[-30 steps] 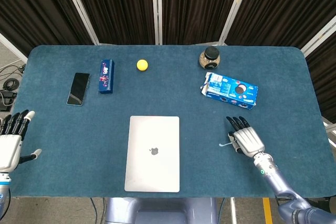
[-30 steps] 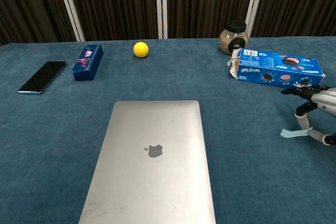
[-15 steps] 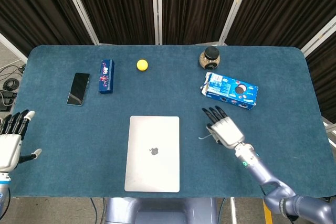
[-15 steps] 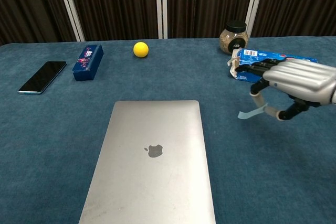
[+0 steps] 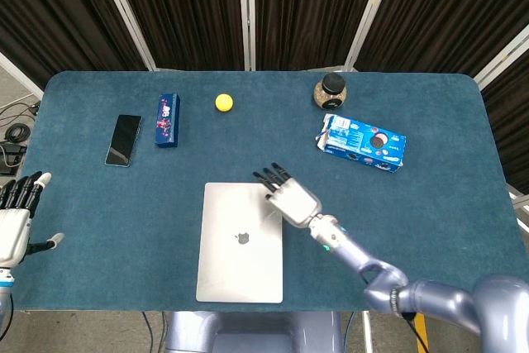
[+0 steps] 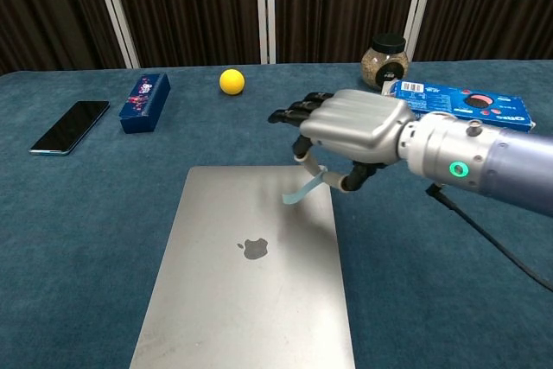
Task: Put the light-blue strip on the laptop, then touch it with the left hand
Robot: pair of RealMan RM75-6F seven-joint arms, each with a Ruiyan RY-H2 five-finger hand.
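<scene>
1. Since half a second ago the right robot hand [image 6: 354, 131] has travelled from beside the Oreo box [image 6: 458, 111] to above the far right corner of the closed laptop [image 6: 246, 274], carrying the light-blue strip [image 6: 304, 187] with it.
2. That robot hand pinches the strip between thumb and a finger, the other fingers stretched forward; the strip dangles, its free end just above the lid or perhaps brushing it; I cannot tell which.
3. The left robot hand [image 5: 16, 221] waits with its fingers spread and holding nothing, at the tabletop's [image 5: 430, 204] near left edge, well apart from the laptop.
4. Risk, as I judge it: the strip hangs near the lid's right edge, so a release here could let it slide or flutter onto the tabletop.
5. A strip this light may also cling to the fingers as they part, or be dragged off.
6. Hard to make out: in the head view the strip shows only faintly against the lid, and the grip is shadowed in the chest view.
7. Farther off lie a yellow ball [image 5: 224, 102], a blue box [image 5: 168, 120], a phone [image 5: 123, 140] and a jar [image 5: 330, 91].
</scene>
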